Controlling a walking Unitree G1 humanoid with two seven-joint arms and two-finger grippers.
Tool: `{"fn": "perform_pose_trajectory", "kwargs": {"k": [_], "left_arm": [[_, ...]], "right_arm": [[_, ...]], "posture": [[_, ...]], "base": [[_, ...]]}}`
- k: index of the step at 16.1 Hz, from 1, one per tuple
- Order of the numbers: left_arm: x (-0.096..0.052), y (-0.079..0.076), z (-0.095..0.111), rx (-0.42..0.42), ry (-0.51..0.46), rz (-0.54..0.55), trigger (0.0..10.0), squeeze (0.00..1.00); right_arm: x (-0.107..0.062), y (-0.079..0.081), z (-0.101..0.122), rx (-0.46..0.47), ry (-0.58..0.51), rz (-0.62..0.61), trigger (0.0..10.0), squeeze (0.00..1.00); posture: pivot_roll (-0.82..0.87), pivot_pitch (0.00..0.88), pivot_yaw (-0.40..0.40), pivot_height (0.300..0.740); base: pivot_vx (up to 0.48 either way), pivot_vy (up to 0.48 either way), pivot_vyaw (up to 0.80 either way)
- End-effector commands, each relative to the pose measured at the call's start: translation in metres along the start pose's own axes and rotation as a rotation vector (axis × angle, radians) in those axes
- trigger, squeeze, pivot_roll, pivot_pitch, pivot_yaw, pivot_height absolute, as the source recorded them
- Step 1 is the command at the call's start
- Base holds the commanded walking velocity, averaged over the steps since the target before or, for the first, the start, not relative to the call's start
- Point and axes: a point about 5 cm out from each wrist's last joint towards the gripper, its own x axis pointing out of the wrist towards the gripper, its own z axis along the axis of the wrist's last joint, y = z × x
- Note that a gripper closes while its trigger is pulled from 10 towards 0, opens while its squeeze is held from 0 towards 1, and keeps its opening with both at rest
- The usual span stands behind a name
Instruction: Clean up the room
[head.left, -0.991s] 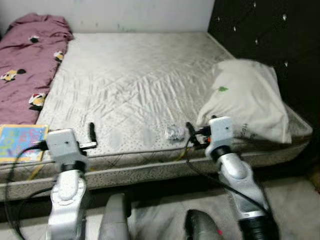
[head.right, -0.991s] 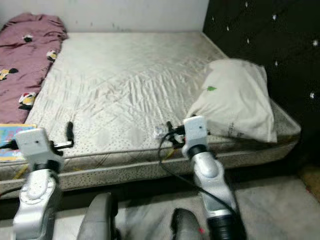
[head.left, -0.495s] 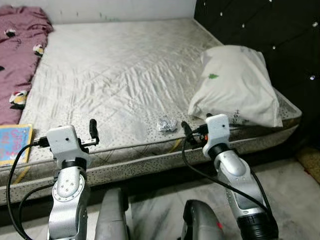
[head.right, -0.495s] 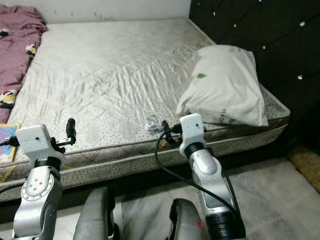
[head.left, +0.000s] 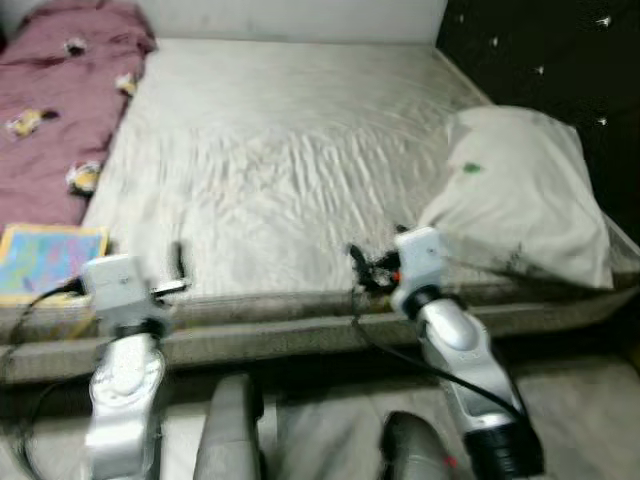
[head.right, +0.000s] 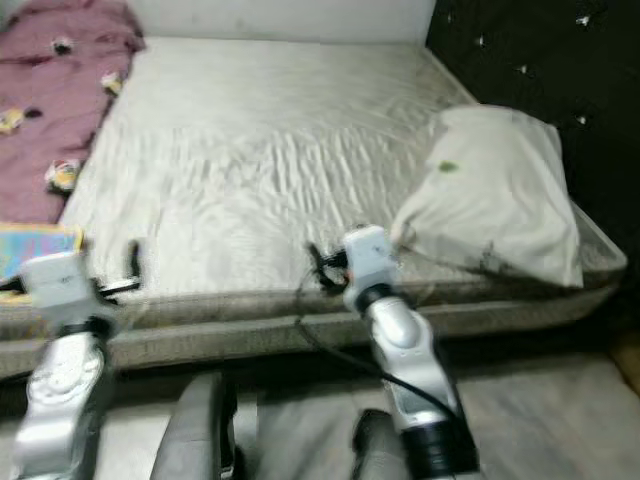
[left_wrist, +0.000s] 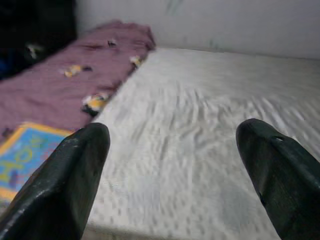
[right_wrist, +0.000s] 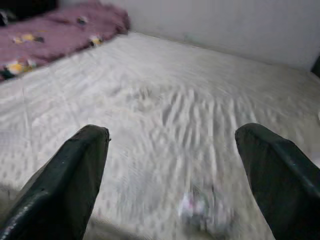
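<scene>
A small crumpled silvery wrapper (right_wrist: 199, 207) lies on the white mattress (head.left: 280, 170) near its front edge, blurred, just ahead of my right gripper (right_wrist: 172, 137). That gripper (head.left: 360, 268) is open and hovers at the mattress edge with nothing between its fingers. My left gripper (head.left: 178, 266) is also open and empty, held at the front edge further left. A colourful book (head.left: 45, 260) lies on the bed left of it. A maroon blanket (head.left: 60, 90) covers the bed's left side. A white pillow (head.left: 525, 205) rests on the right.
A black tufted headboard (head.left: 540, 60) stands along the bed's right side and a pale wall (head.left: 290, 15) runs behind the bed. My own legs (head.left: 235, 440) show below, over a light floor (head.left: 580, 420) in front of the bed.
The whole picture has swung back to the right and is blurred, so the camera moved. In the eye views the wrapper is now hidden behind my right gripper. Both arms have moved a little.
</scene>
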Motion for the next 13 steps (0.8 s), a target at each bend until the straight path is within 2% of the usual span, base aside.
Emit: {"fn": "perform_pose_trajectory", "kwargs": {"k": [1, 10, 13], "left_arm": [[0.0005, -0.0124, 0.0028, -0.027, -0.009, -0.038, 10.0, 0.0], [-0.0003, -0.0144, 0.0004, -0.038, 0.005, -0.049, 10.0, 0.0], [-0.007, -0.0157, 0.0042, -0.001, 0.003, -0.063, 10.0, 0.0]], "right_arm": [[-0.0049, -0.0118, -0.0063, -0.006, 0.031, -0.039, 10.0, 0.0], [-0.0043, -0.0145, -0.0091, 0.003, 0.046, -0.055, 10.0, 0.0], [-0.0037, -0.0165, -0.0097, 0.033, 0.058, -0.071, 10.0, 0.0]], "posture": [[-0.02, 0.019, -0.032, 0.587], [-0.02, 0.018, -0.035, 0.587], [0.01, 0.032, -0.046, 0.587]], "base": [[0.349, 0.0, 0.0], [0.344, 0.0, 0.0], [0.0, 0.0, 0.0]]}}
